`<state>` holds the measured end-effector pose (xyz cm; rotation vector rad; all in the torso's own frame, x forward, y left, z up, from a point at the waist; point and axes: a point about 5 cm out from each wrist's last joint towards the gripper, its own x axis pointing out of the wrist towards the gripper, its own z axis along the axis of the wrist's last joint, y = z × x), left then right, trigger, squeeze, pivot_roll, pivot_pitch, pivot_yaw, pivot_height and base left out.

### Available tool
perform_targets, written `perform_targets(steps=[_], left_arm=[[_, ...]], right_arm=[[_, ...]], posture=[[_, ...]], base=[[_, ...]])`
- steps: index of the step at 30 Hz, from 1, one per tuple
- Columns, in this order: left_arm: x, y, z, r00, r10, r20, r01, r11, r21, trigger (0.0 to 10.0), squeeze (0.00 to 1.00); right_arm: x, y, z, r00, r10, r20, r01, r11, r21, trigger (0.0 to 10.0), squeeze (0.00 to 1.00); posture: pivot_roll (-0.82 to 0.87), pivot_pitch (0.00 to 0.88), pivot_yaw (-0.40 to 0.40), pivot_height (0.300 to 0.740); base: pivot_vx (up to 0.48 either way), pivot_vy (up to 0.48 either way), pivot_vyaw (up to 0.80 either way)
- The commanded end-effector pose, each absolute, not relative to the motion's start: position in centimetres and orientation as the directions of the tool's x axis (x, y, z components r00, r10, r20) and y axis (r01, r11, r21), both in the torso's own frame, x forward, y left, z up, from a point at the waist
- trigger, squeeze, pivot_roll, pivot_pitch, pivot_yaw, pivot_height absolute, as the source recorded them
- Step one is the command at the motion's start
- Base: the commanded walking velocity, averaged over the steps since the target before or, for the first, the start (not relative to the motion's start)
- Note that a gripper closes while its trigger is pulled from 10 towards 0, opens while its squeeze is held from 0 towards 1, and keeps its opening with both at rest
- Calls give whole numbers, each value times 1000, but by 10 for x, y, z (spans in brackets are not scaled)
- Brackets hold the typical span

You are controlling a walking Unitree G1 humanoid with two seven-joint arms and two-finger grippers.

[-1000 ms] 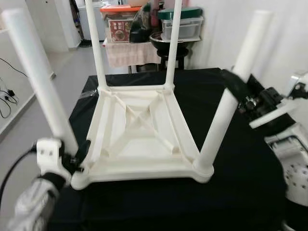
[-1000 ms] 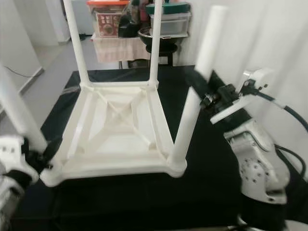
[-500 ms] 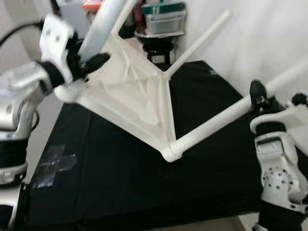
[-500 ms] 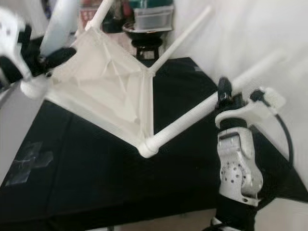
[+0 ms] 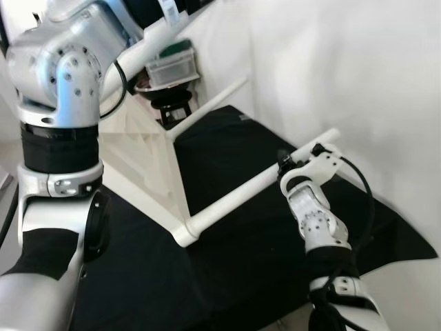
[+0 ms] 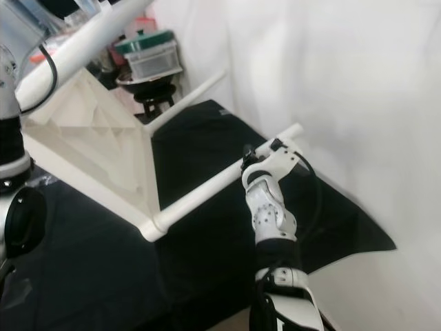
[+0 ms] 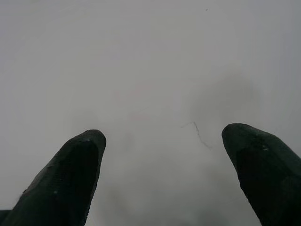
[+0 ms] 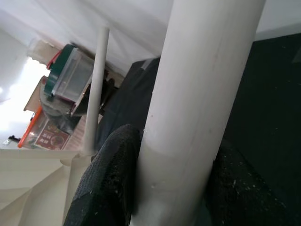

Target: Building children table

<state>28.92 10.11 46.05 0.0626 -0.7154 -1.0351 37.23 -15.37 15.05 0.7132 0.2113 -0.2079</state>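
Gripping a leg [image 5: 255, 187] of the tilted white children table [image 5: 141, 162] | right gripper [image 5: 284, 160] jaws clamped on it | left gripper [image 7: 160, 160] jaws standing apart | black counter [image 5: 234, 145] underneath

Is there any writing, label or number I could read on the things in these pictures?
None can be read.
Orange-lidded box: a red label, its print too blurred to read.
Tag near the top of the left eye view: dark marks, too small to read.
White table, its legs, both arms: no text seen.
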Motion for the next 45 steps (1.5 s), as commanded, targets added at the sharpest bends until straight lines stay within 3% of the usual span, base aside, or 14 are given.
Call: perform_targets(steps=[1,6,7,8,9,20,23,28,36,39,40,41,42,45], left_arm=[[293,110,457,338,-796,502,761,546,352,10000,0],[294,116,442,365,-786,499,783,549,292,10000,0],[293,118,437,378,-777,503,784,558,273,10000,0],[292,120,431,392,-767,508,784,568,252,10000,0],[291,123,426,407,-755,514,781,580,233,10000,0],[284,128,398,456,-726,516,776,608,169,10000,0],[280,129,393,465,-717,520,772,615,157,10000,0],[277,132,380,499,-691,522,763,637,113,10000,0],[275,131,375,495,-692,526,779,621,84,10000,0],[267,127,367,447,-729,519,829,556,66,10000,0],[262,126,363,417,-749,515,854,517,62,10000,0],[259,125,361,397,-762,512,868,493,62,10000,0],[257,125,361,387,-768,511,872,484,68,10000,0],[256,127,360,394,-759,518,865,497,70,10000,0]], right_arm=[[344,-154,71,796,-181,-577,416,856,306,0,0],[346,-163,63,746,-252,-617,468,857,217,0,0],[346,-165,60,733,-254,-631,462,867,187,4353,0],[344,-165,54,704,-246,-666,450,880,150,10000,263],[342,-167,52,694,-260,-672,444,888,115,10000,1000],[355,-185,72,729,-339,-595,531,828,179,10000,1000],[358,-182,87,791,-306,-530,512,804,301,10000,1000],[333,-161,138,974,-48,-223,188,720,667,10000,1000],[323,-161,150,988,15,-152,96,713,695,10000,1000],[320,-179,152,992,-41,-121,107,791,603,10000,1000],[320,-181,159,996,-32,-78,71,826,560,10000,431],[319,-182,163,999,-22,-49,44,847,530,10000,431],[320,-180,167,1000,-1,-28,15,866,499,10000,0],[318,-177,173,1000,19,-7,-14,890,456,10000,0]], posture=[[-25,0,143,740],[-21,0,127,740],[-22,0,112,740],[-24,0,109,740],[-26,0,106,740],[-33,0,70,740],[-40,0,60,740],[-68,0,71,740],[-79,0,74,740],[-86,0,76,740],[-87,0,77,740],[-87,0,77,740],[-86,0,74,740],[-84,0,72,740]], base=[[0,0,0],[0,0,0],[0,0,0],[0,0,0],[0,0,0],[0,0,0],[0,0,0],[0,0,0],[0,0,0],[0,0,0],[0,0,0],[0,0,0],[0,0,0],[0,0,0]])
